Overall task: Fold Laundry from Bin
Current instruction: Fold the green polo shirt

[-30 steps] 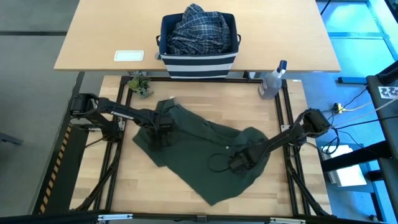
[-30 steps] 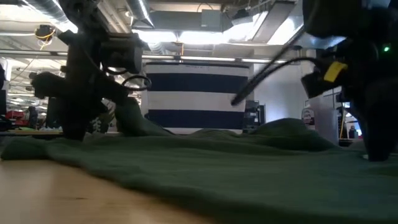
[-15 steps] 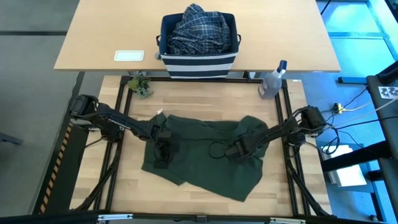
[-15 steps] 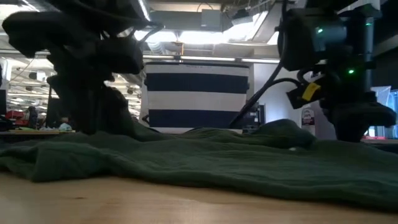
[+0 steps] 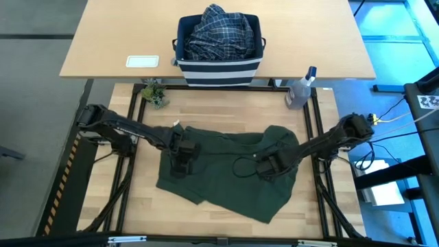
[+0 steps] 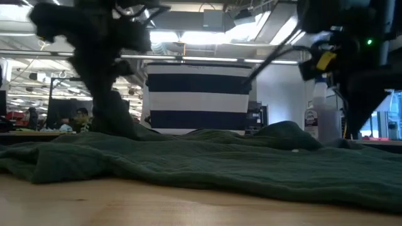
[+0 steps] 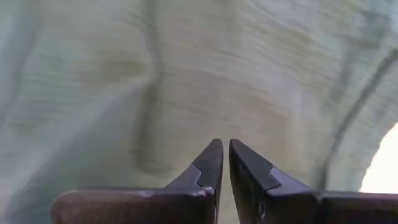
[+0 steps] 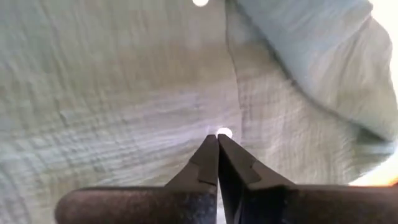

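The dark olive-green garment (image 5: 226,182) lies rumpled on the table, its upper edge along the far side. My left gripper (image 5: 181,159) is shut and points down over its left half (image 7: 280,74). My right gripper (image 5: 266,167) is shut just above its right half (image 8: 112,93), its tips near a white button (image 8: 224,132). The blue-and-white plaid shirt (image 5: 219,31) fills the striped navy bin (image 5: 219,67) on the far table. My left gripper (image 6: 101,91) points down at the garment's left half. In the low view its fingers merge with a raised hump of cloth (image 6: 122,116). I cannot tell whether they touch it.
A clear spray bottle (image 5: 300,92) stands at the table's far right corner and a small plant (image 5: 154,92) at the far left. A white card (image 5: 142,62) lies beside the bin. Bare wood shows along the near edge and left of the garment.
My left gripper went toward the near edge, my right toward the far edge. The garment turned with them from a slanting spread to a more compact shape, its top along the far side. Both grippers have since risen while most of the garment kept still.
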{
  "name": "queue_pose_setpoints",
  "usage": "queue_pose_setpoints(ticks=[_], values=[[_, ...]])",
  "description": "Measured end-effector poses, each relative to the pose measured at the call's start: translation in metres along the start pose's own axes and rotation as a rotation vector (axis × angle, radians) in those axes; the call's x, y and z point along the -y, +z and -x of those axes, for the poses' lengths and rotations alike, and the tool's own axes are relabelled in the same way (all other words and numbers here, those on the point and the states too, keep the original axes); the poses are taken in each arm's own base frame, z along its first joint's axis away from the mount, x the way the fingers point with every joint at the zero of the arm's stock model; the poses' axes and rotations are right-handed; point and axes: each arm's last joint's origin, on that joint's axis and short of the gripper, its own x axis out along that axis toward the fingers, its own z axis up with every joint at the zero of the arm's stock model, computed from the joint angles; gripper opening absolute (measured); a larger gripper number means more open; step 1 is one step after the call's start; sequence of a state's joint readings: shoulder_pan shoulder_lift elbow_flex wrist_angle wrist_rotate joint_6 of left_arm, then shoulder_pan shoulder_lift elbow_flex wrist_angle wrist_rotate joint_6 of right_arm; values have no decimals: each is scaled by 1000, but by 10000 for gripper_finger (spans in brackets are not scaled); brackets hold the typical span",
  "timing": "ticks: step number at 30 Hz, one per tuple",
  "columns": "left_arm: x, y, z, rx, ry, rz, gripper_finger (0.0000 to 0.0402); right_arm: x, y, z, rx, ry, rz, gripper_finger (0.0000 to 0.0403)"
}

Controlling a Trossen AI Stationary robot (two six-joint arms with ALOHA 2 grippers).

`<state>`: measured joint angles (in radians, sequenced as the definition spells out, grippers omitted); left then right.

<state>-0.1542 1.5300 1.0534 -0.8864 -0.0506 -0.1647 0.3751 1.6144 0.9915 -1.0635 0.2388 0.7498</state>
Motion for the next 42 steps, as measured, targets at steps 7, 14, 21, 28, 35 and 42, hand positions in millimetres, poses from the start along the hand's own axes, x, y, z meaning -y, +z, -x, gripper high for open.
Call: queue_pose_setpoints(ticks=[7,14,21,28,35,42], values=[[-27,6,43,136,81,-9,24,-3,1,9,107,43,-13,1],[-83,-20,66,314,109,158,34,-6,3,11,160,35,-6,1],[-138,-55,20,290,-66,353,83,-13,8,13,246,70,24,1],[-156,-60,-4,236,-117,385,138,-13,9,13,260,67,41,1],[-171,-60,-29,171,-133,409,152,-14,10,14,278,71,40,1],[-178,-59,-37,176,-140,424,155,-17,13,15,310,93,57,1]])
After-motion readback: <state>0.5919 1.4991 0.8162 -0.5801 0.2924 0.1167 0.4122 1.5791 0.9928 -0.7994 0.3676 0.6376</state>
